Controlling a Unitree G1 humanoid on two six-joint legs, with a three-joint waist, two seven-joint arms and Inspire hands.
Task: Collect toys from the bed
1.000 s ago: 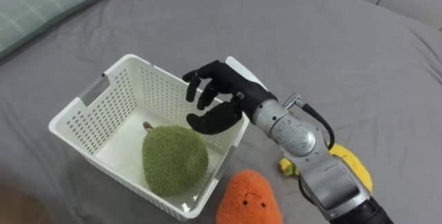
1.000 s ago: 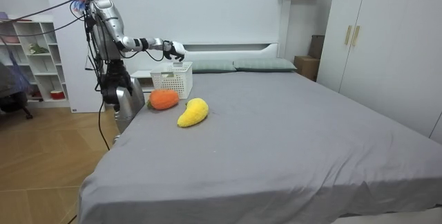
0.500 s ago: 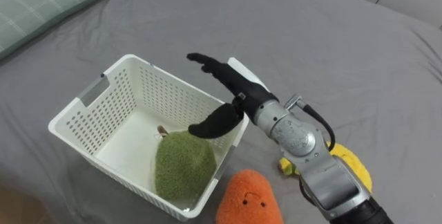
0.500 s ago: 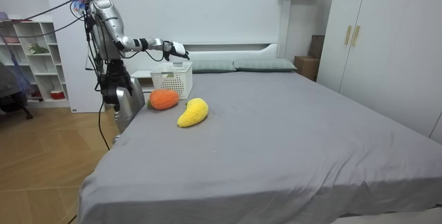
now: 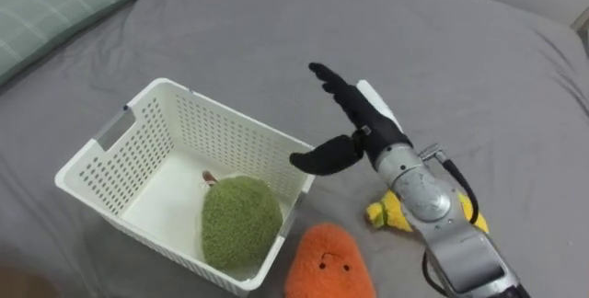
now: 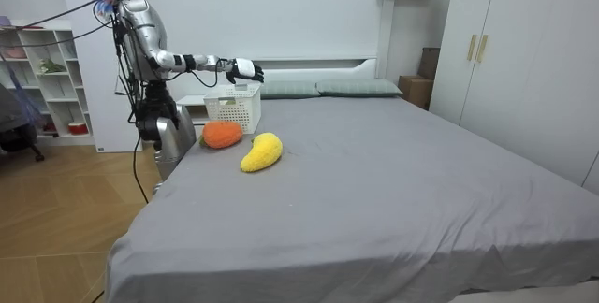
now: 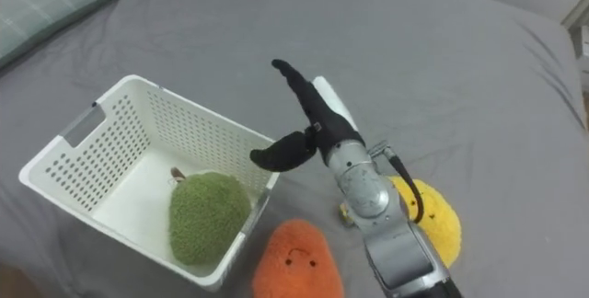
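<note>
**Entry: green toy delivered, right hand cleared of the basket**

- Right hand (image 5: 355,120): a second ago it hung curled over the basket's middle. Now it is raised beyond the basket's right rim, fingers straight and together, thumb pointing back towards the rim. It holds nothing.
- White basket (image 5: 237,136): lies on the grey bed (image 5: 230,22), as before. Its slight shift in the eye views looks like the camera's own.
- Green toy (image 5: 240,223): inside the basket, at its near right corner. It was already near this corner and is touched by nothing.
- Orange toy (image 5: 326,262): on the bed, just outside the basket's near right corner. Not moved.
- Yellow toy (image 7: 431,215): on the bed to the right of the basket, beyond the orange one, partly behind the forearm. Not moved.

Assessment: one toy of three is collected. The freed hand has swung to the side where the other two lie. The yellow toy, further to that side, looks the likely next pick.
</note>
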